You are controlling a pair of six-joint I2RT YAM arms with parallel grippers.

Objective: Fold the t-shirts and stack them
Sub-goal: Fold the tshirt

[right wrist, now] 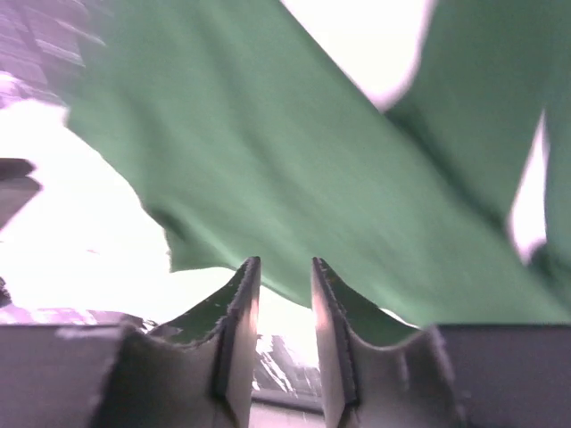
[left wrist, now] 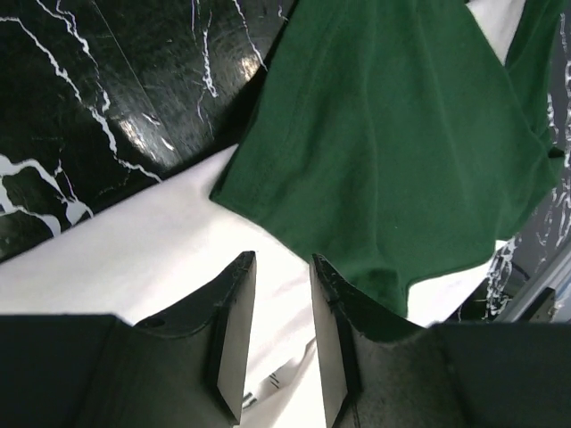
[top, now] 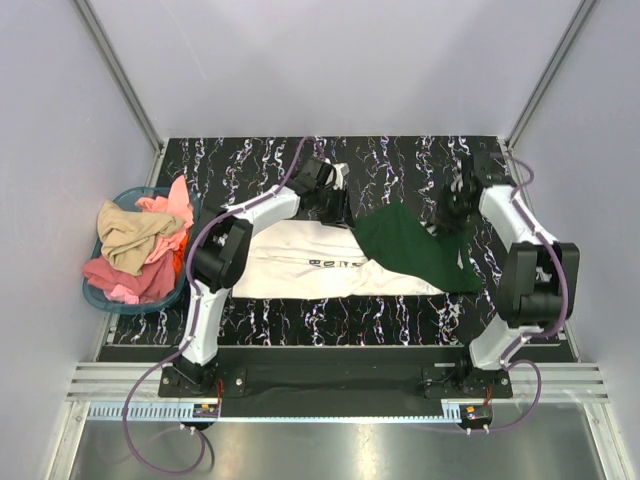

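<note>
Two t-shirts lie on the black marbled desk (top: 250,160). Cream-white shirt (top: 290,265) is spread flat at centre, lettering up; dark green shirt (top: 415,245) lies rumpled over its right end. Left gripper (left wrist: 283,259) hangs over the white shirt, jaws parted, nothing between them. Right gripper (right wrist: 285,263) is over the green shirt (view blurred), jaws slightly apart, empty. Basket (top: 95,290) of clothes sits at the left edge.
</note>
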